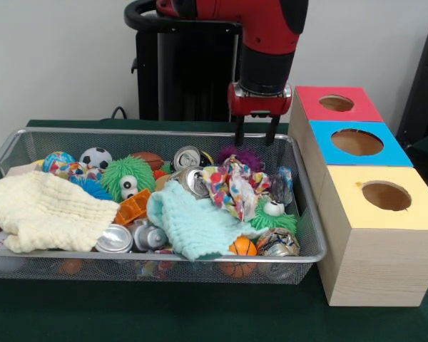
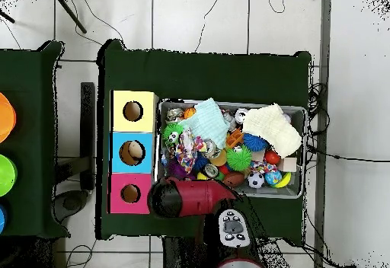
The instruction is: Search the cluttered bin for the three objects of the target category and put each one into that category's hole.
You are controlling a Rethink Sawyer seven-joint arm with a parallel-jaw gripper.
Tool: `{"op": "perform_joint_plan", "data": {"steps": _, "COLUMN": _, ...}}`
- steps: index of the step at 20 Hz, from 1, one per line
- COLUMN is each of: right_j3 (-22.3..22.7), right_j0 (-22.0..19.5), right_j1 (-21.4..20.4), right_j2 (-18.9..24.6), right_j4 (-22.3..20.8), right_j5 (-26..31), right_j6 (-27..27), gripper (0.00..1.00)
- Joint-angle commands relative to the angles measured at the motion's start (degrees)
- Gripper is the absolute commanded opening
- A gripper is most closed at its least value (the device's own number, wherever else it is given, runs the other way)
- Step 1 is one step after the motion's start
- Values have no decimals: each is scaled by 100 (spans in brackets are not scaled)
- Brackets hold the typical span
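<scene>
Fingers look spread with nothing between them, hanging over the bin's back rim at the end nearest the boxes, probably so they can drop straight into the pile. Purple fuzzy ball sits right under them, cans just beside, boxes off to the side on the counter

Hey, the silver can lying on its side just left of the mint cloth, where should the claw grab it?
Grip the silver can across its round body, coming straight down from above. It lies on its side with its end facing the near rim of the bin, so the curved sides are exposed; the yellow cloth crowds its left, so keep the claw narrow.
</scene>
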Motion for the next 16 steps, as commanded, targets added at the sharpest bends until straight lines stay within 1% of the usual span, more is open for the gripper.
{"op": "perform_joint_plan", "data": {"steps": 1, "right_j3": 517, "right_j0": -202, "right_j1": -520, "right_j2": 568, "right_j4": -153, "right_j5": 93, "right_j6": 403, "gripper": 100}}
{"op": "perform_joint_plan", "data": {"steps": 4, "right_j3": 386, "right_j0": -205, "right_j1": -486, "right_j2": 576, "right_j4": -114, "right_j5": 216, "right_j6": 343, "gripper": 100}}
{"op": "perform_joint_plan", "data": {"steps": 9, "right_j3": 245, "right_j0": -167, "right_j1": -341, "right_j2": 577, "right_j4": -94, "right_j5": 204, "right_j6": 343, "gripper": 100}}
{"op": "perform_joint_plan", "data": {"steps": 16, "right_j3": 292, "right_j0": -112, "right_j1": -256, "right_j2": 545, "right_j4": -115, "right_j5": 20, "right_j6": 436, "gripper": 100}}
